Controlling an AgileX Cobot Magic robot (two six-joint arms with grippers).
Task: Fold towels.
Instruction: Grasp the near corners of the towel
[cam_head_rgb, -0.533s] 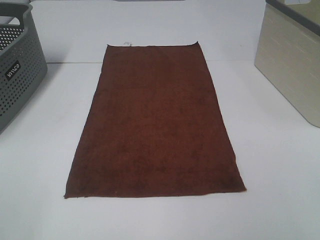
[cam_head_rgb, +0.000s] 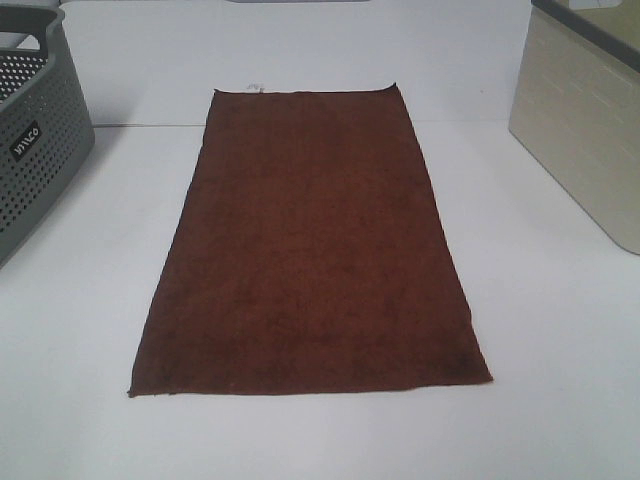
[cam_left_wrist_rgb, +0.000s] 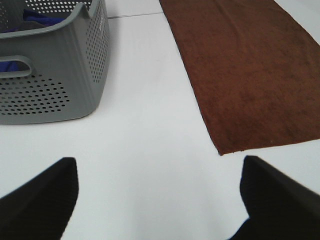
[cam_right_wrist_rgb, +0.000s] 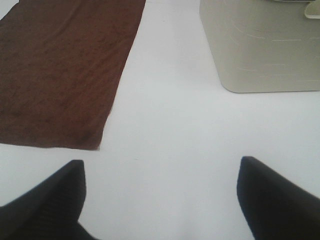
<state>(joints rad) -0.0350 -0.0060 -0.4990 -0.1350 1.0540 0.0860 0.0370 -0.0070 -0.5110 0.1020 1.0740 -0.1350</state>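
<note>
flanking the flat towel (cam_head_rgb: 310, 250): grey basket (cam_head_rgb: 30, 130), beige bin (cam_head_rgb: 585, 120); left fingers (cam_left_wrist_rgb: 40, 200) and right fingers (cam_right_wrist_rgb: 280, 200) wide, empty.

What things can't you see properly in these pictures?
- Grey perforated plastic basket: cut off by the high view's edge; its wall hides most contents in the left wrist view.
- Beige rectangular bin: cropped in both views, inside unseen.
- Small white tag on the dark reddish-brown terry towel: too small to read.

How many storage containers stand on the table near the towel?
2. A grey perforated basket stands left of the towel, a beige bin right of it, both apart from it. Others may lie outside the frame.
</note>
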